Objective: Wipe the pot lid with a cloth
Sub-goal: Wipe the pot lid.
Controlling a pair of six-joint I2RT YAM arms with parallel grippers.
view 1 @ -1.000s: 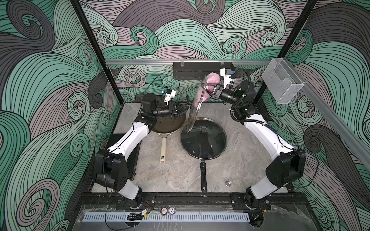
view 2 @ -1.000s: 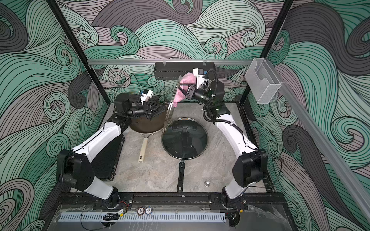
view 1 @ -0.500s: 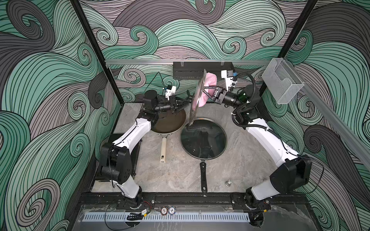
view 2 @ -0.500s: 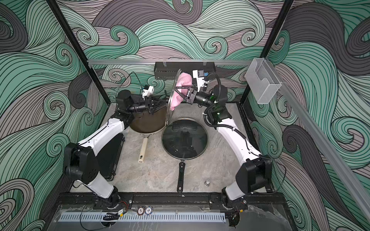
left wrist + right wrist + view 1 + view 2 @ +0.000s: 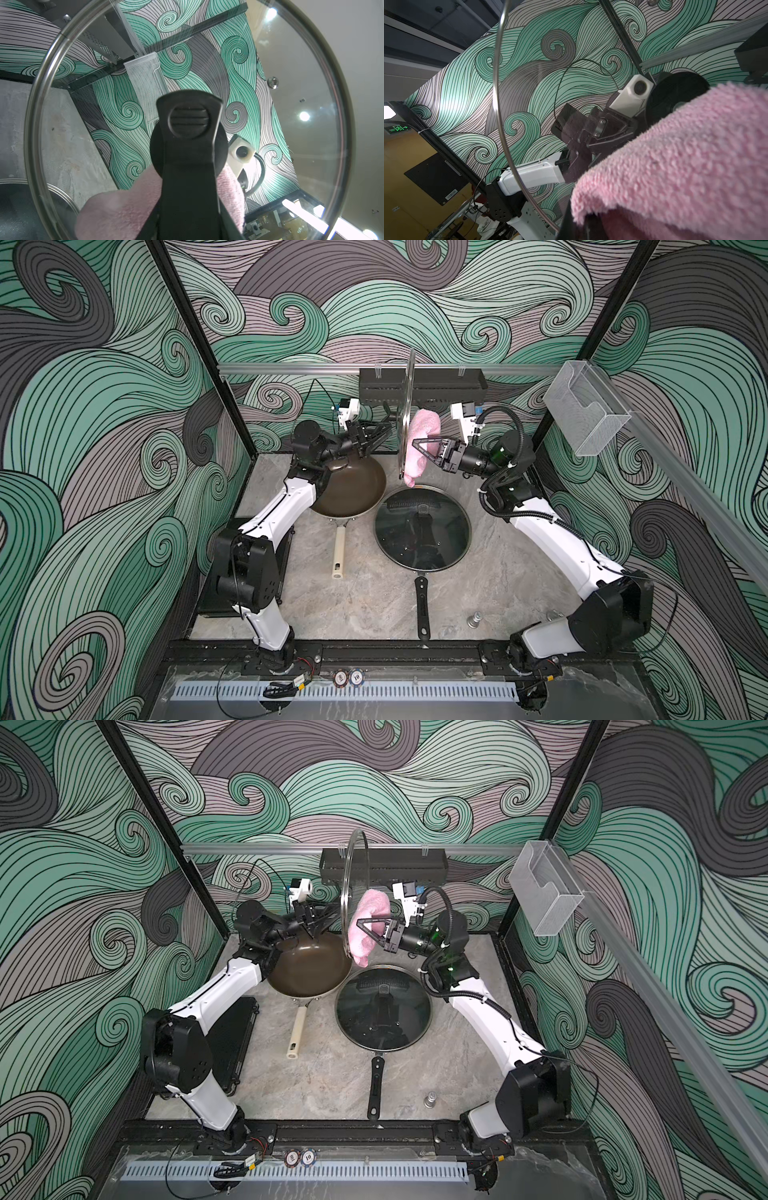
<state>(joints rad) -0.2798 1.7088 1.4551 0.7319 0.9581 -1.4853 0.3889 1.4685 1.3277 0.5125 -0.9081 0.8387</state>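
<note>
A round glass pot lid (image 5: 406, 414) (image 5: 353, 886) stands on edge in the air over the back of the table. My left gripper (image 5: 384, 425) (image 5: 330, 911) is shut on the lid's black handle (image 5: 188, 128). The pink cloth (image 5: 422, 427) (image 5: 372, 905) hangs bunched in my shut right gripper (image 5: 414, 443) (image 5: 360, 923). It lies against the lid's other face, low on the glass (image 5: 104, 104). Through the glass, the left wrist view shows the cloth (image 5: 116, 212) on both sides of the handle. The cloth (image 5: 675, 166) hides the right fingers in the right wrist view.
A brown wok (image 5: 353, 493) with a cream handle (image 5: 338, 547) sits under the left arm. Beside it a black pan carries a second glass lid (image 5: 422, 526), its handle (image 5: 422, 610) pointing forward. A black rack (image 5: 440, 389) hangs on the back wall. A small metal knob (image 5: 475, 619) stands front right.
The left arm has raised the lid and turned it from tilted to nearly upright. The right gripper has moved the cloth toward the front.
</note>
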